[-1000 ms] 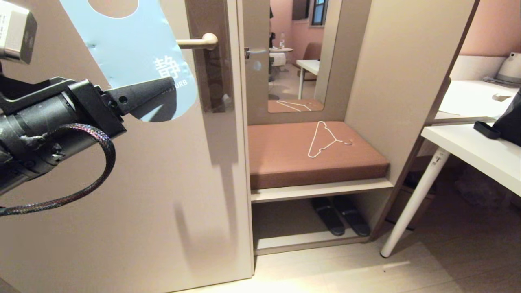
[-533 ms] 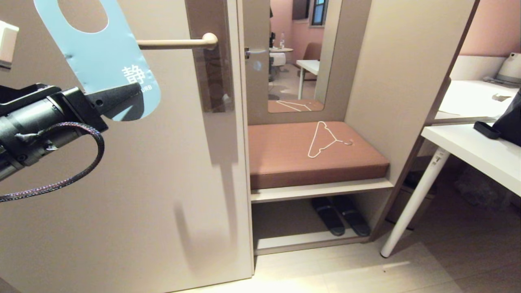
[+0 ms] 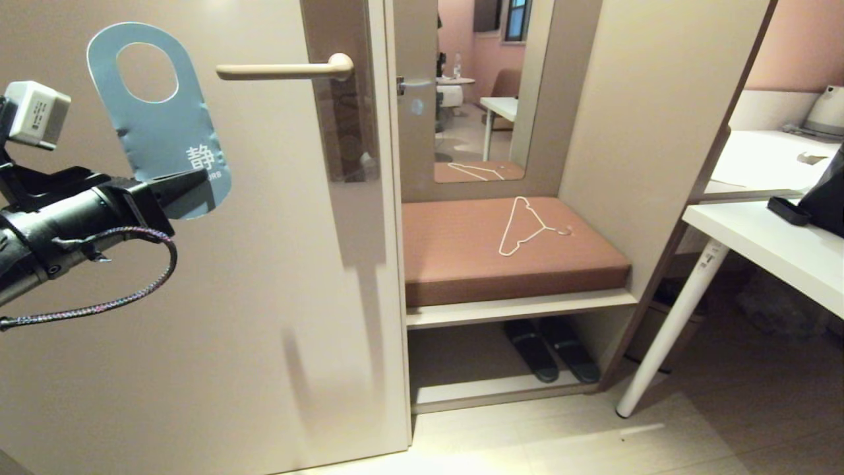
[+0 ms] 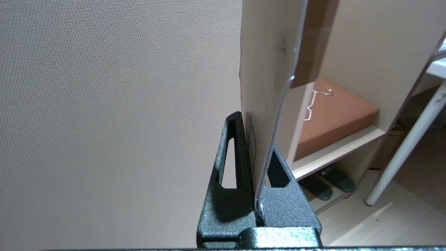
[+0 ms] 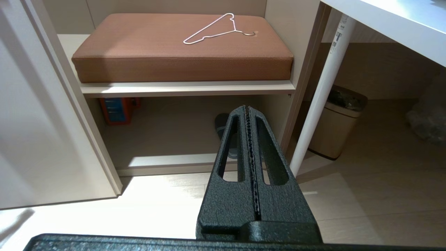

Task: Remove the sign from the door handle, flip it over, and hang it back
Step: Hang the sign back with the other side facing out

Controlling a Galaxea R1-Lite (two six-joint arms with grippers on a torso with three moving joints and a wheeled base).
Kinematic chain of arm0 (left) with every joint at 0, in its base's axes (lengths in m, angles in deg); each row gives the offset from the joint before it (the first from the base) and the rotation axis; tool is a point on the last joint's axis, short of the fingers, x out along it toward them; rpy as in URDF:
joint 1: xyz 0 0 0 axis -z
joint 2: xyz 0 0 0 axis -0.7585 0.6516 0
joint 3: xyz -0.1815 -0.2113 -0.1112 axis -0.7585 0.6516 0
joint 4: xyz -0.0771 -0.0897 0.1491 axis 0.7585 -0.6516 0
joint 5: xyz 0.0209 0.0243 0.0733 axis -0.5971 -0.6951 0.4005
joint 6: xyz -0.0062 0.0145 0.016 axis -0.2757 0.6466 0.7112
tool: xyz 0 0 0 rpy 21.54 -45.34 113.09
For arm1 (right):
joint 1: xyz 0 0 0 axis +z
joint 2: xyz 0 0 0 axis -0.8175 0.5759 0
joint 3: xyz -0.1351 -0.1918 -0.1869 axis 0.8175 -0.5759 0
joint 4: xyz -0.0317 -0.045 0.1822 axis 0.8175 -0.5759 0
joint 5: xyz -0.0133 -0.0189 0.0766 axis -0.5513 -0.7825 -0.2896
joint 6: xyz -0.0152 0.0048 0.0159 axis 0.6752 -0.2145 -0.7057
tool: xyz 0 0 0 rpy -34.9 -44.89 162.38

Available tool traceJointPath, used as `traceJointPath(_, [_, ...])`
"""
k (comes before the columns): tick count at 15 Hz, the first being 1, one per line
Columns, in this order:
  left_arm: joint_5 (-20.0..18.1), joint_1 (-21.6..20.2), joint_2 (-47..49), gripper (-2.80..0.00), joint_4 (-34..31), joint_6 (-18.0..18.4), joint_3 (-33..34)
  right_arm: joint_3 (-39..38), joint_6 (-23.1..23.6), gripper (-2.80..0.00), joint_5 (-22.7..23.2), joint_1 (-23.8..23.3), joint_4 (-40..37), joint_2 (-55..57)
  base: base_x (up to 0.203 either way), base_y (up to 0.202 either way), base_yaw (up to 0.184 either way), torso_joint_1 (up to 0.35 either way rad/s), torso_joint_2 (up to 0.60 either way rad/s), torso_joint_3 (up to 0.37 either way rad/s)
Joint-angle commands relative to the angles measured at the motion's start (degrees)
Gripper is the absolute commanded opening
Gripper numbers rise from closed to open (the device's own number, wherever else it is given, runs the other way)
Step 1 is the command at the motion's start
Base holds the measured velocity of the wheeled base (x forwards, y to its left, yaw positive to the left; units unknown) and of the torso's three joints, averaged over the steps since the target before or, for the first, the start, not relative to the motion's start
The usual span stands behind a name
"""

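Sign [image 3: 158,125] has come clear of the door handle [image 3: 283,69] in view since a second ago: then its middle hid part of the lever, now the whole card stands left of the lever tip, apart from it, hole uppermost. Left tool [image 3: 188,185] has moved left with it.

Near: left tool pinching the sign's lower rounded end; wrist view shows the card edge-on, clamped between both pads [image 4: 259,205]. Blue-grey face with white lettering faces the head camera.

Right tool [image 5: 249,115] parked low, pressed together, empty.

Far: wire hanger [image 3: 524,227] on the brown bench cushion [image 3: 461,264], slippers [image 3: 550,349] on the shelf below.

Judgement: removal and turning over done; rehanging comes next.
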State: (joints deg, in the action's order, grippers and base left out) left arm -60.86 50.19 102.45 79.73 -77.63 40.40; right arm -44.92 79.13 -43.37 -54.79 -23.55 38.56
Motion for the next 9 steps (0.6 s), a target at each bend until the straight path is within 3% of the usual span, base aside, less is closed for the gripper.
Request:
traceJointPath(1, [-0.1, -0.1, 2.8, -2.8, 0.3, 0.3, -1.4, 0.0, 0.0, -2.8, 0.0, 0.0, 0.0, 0.0, 0.0, 0.0, 0.0, 0.0, 0.0, 0.0])
traceJointPath(9, [-0.1, -0.1, 9.4, -2.8, 0.2, 2.2, -7.5, 0.0, 0.0, -2.8, 0.0, 0.0, 0.0, 0.0, 0.0, 0.0, 0.0, 0.0, 0.0, 0.0])
